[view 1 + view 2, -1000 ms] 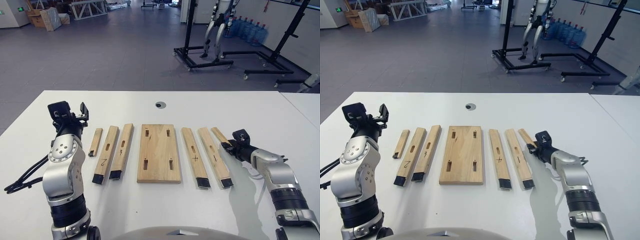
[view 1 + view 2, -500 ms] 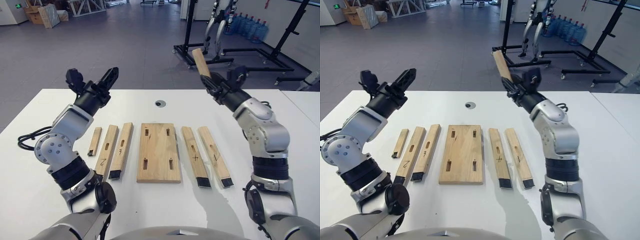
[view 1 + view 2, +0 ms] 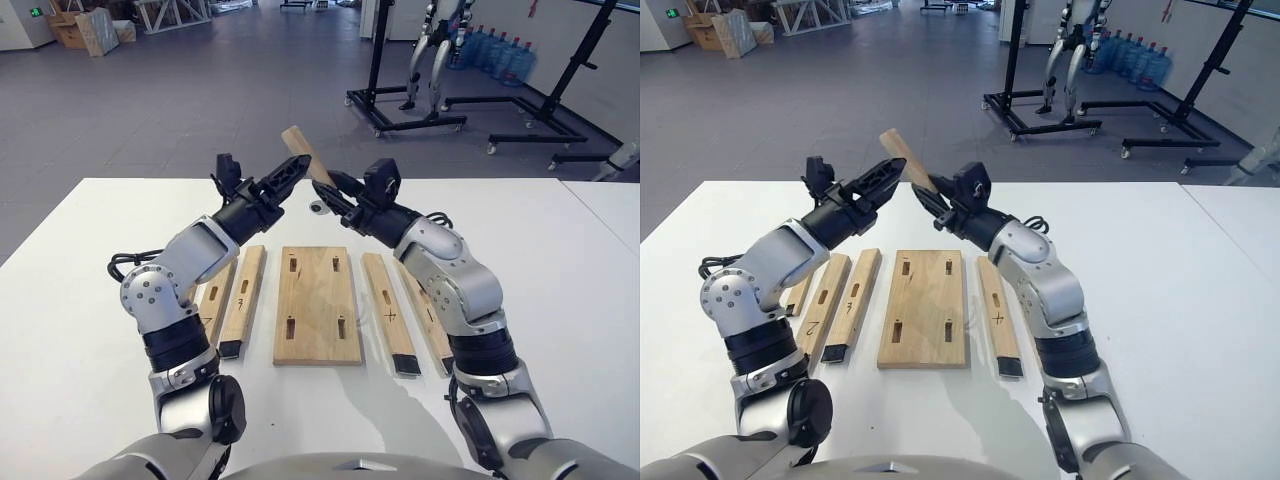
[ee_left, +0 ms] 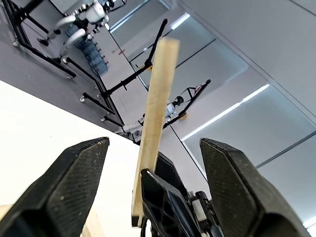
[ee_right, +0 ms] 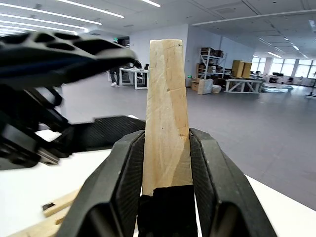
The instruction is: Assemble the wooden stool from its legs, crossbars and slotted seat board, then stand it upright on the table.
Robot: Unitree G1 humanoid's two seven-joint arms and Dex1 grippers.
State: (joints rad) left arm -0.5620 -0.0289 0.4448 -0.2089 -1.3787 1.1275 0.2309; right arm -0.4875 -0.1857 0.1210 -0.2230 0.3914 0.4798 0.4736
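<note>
Holding the crossbar up in the air, your right gripper is clamped on its lower end with the flat faces between the pads. The stick slants up above the far edge of the seat board. Your left gripper is spread wide, one finger on each side of the upper half, and not touching it as far as the wrist view shows. That stick looks like dry, stiff wood: light, won't bend, won't crush. The planed faces look smooth, though, so I'd expect it to pivot in a one-end pinch. Take it on the broad faces near mid-length, square across the grain, and leave both ends bare for the leg slots. The legs lie flat on the table on either side of the board.
</note>
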